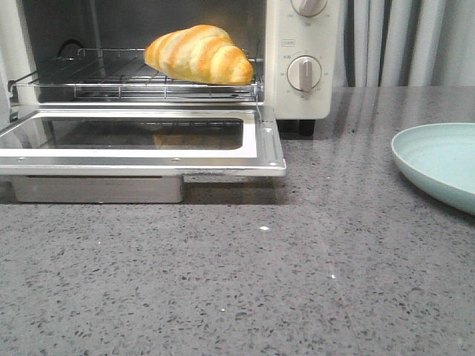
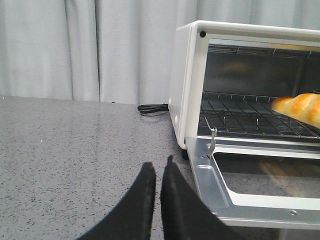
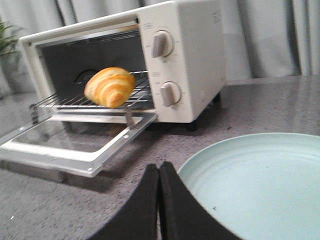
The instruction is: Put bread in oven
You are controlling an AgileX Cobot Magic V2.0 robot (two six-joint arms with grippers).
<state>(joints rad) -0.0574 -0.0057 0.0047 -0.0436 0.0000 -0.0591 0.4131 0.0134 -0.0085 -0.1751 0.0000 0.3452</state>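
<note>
Your bread [image 1: 199,54] lies long axis left-right on the rack of the open oven [image 1: 303,96], far-left of your right gripper [image 3: 159,176] and far-right of your left gripper [image 2: 157,173], both pressed together, empty.

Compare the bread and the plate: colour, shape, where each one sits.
Colour: the bread is glossy golden-orange with paler stripes; the plate is plain pale blue-green.
Shape: the bread is a plump roll with tapered ends; the plate is a shallow round dish with nothing on it.
Place: the bread lies on the wire rack inside the open oven; the plate sits on the grey counter to the oven's right.
Neither is held by a gripper.
</note>
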